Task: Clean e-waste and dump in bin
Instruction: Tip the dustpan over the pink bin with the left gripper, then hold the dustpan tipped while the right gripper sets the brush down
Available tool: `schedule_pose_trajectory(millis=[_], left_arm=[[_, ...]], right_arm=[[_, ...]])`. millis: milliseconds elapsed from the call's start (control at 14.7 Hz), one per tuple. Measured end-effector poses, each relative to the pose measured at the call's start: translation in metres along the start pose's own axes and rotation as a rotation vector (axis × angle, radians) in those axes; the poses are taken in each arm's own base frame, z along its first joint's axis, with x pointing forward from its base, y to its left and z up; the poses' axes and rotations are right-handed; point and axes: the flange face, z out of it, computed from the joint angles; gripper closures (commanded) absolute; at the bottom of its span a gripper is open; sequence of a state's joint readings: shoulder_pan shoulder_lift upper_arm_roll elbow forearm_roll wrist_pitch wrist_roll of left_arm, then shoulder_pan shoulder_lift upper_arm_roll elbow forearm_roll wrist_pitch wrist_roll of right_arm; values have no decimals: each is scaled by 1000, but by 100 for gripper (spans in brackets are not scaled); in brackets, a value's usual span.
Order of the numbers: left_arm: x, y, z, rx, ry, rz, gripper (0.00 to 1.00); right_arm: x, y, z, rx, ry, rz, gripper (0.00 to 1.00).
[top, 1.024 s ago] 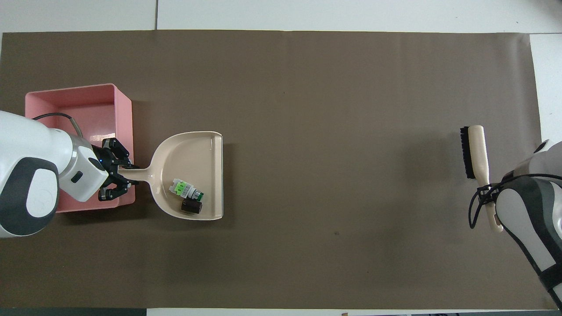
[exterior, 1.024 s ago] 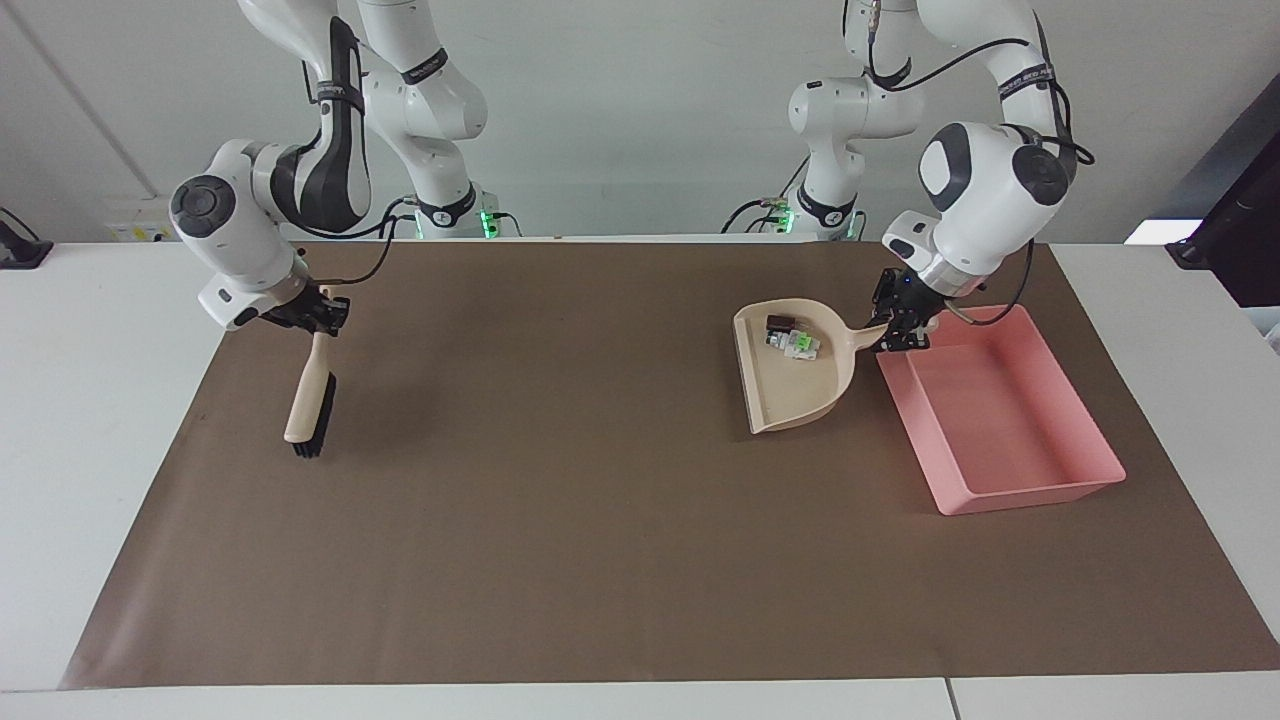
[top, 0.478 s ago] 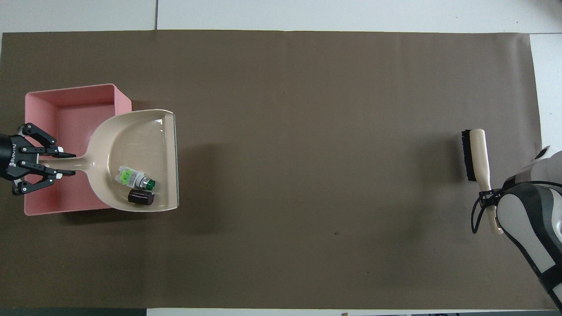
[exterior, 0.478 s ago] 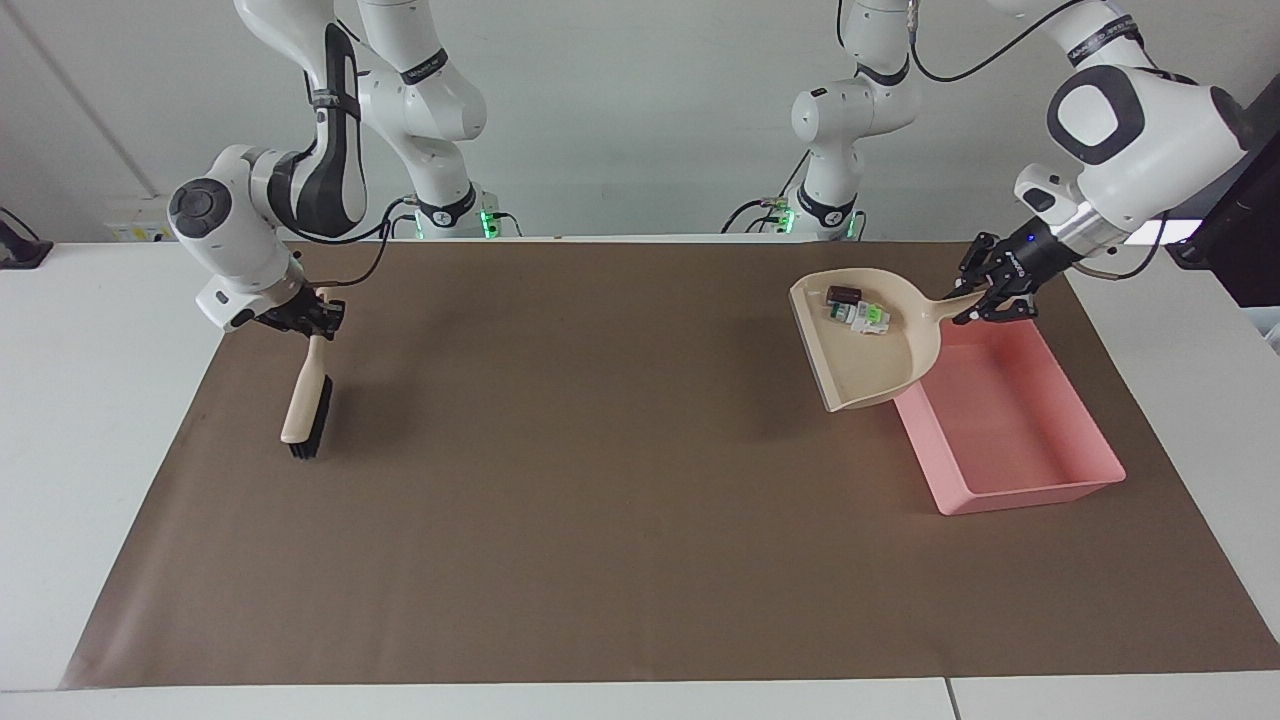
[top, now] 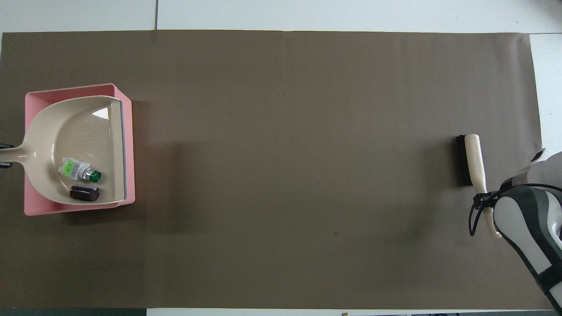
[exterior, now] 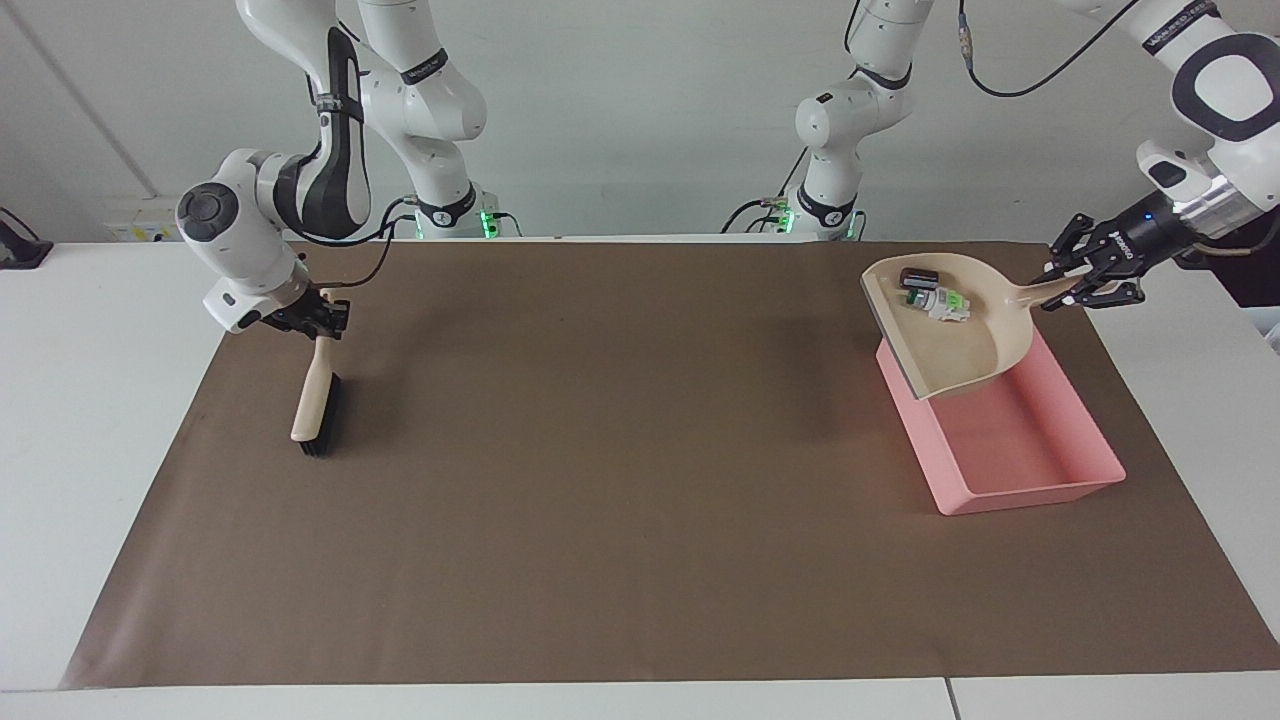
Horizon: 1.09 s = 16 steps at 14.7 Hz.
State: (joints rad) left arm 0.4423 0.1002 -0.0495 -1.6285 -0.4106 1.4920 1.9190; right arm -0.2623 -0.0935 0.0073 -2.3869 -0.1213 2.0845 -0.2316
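The left tool (exterior: 1088, 280) grips the beige dustpan (exterior: 950, 340) by its handle, raised over the pink bin (exterior: 1040, 455). Both e-waste bits (exterior: 930, 292) lie inside the dustpan. The right tool (exterior: 318, 318) is letting go of the brush (exterior: 314, 400), its bristles seemingly resting on the worktop (exterior: 640, 560).

In the facing view, the bin (exterior: 1030, 470) sits on the mat (exterior: 620, 480) at right of centre. The dustpan (exterior: 950, 330) hangs above its upper end, with the dark cylinder (exterior: 916, 277) and the white component (exterior: 941, 302) lying in it side by side. The brush (exterior: 314, 398) stands at left of centre.
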Motion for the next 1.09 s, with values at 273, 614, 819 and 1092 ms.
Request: schedule_pose_trajectory(millis=[273, 614, 819, 1092], left_arm=[[-43, -19, -28, 44, -10, -31, 100], [-123, -26, -36, 29, -119, -4, 100], [-135, -30, -43, 13, -228, 6, 100], [-125, -39, -55, 24, -362, 23, 100]], right_arm=[[10, -5, -28, -22, 55, -24, 0], [25, -46, -129, -75, 158, -98, 0], [32, -61, -191, -91, 266, -107, 0], [37, -70, -250, -43, 282, 61, 0]])
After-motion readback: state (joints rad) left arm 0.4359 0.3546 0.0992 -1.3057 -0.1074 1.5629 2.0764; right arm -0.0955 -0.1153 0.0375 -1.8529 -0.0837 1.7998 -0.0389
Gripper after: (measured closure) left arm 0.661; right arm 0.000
